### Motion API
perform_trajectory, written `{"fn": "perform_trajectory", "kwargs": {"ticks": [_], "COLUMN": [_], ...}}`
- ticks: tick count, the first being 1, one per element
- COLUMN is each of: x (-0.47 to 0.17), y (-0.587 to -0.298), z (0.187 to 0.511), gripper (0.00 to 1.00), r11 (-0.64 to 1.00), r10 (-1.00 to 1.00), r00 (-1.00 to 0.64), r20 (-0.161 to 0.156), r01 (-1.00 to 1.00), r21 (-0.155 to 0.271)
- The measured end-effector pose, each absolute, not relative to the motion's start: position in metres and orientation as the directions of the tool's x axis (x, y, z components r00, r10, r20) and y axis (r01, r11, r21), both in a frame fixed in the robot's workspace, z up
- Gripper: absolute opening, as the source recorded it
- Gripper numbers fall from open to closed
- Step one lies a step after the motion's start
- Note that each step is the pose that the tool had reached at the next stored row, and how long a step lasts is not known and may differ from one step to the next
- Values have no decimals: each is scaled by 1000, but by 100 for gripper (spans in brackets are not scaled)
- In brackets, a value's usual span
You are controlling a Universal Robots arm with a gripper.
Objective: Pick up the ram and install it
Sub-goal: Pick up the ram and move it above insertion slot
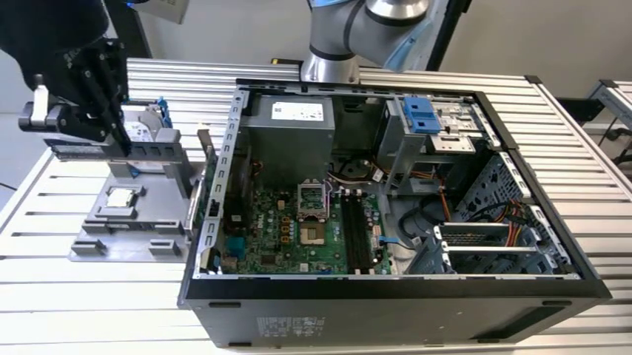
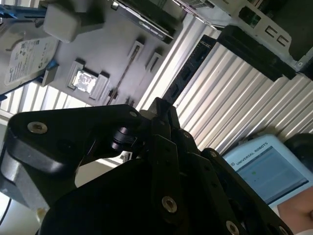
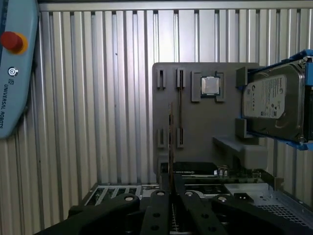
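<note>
Nearest me, along the bottom of the exterior view, is the open case (image 1: 395,299). The board (image 1: 277,229) lies flat inside it, with its long black slots (image 1: 360,229) near the centre of the frame. Left of the case sits the grey tray (image 1: 109,240), with a chip (image 1: 120,197) seated in it and a hard drive (image 1: 148,134) propped behind.

Above that, in the upper left, hangs the gripper (image 1: 117,142), and it has the ram (image 2: 188,68). The fingers (image 3: 157,210) are drawn in to the stick's thickness, pinching its two flat faces. In the second wrist view the ram runs from the gripper's tip toward the upper right, with black chips showing along one face. In the first wrist view it is edge-on, a thin line at the centre of the frame, just beside the tray's long groove (image 3: 180,107) and not in it. (How much of the stick sits behind the fingers I cannot tell.)

The ram looks light and stiff, so weight should be no trouble. The worry is that it is thin and probably brittle, with smooth faces that could pivot in a narrow pinch. A hold on the flat faces near mid-length, away from the contact edge, seems the safe one (square to the stick, so it does not twist).
</note>
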State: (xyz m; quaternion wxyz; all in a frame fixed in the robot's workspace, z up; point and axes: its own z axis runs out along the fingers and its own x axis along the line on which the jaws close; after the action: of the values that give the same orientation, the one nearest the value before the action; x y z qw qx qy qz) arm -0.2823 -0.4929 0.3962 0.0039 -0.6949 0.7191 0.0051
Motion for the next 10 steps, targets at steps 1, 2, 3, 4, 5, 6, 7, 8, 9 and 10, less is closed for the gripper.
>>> {"fn": "perform_trajectory", "kwargs": {"ticks": [1, 2, 3, 4, 5, 6, 7, 8, 9, 10], "x": [-278, -275, -271, -267, -263, -260, -256, -252, -249, -245], "y": [-493, -493, -493, -493, -493, -493, -493, -493, -493, -493], "z": [396, 396, 396, 396, 396, 396, 396, 396, 396, 396], "gripper": [0, 0, 0, 0, 0, 0, 0, 0, 0, 0], "r11": [34, 34, 34, 34, 34, 34, 34, 34, 34, 34], "r10": [-999, -999, -999, -999, -999, -999, -999, -999, -999, -999], "r00": [-34, -34, -34, -34, -34, -34, -34, -34, -34, -34], "r20": [-13, -13, -13, -13, -13, -13, -13, -13, -13, -13], "r01": [-999, -999, -999, -999, -999, -999, -999, -999, -999, -999], "r21": [3, 3, 4, 4, 5, 5, 6, 6, 7, 7]}}
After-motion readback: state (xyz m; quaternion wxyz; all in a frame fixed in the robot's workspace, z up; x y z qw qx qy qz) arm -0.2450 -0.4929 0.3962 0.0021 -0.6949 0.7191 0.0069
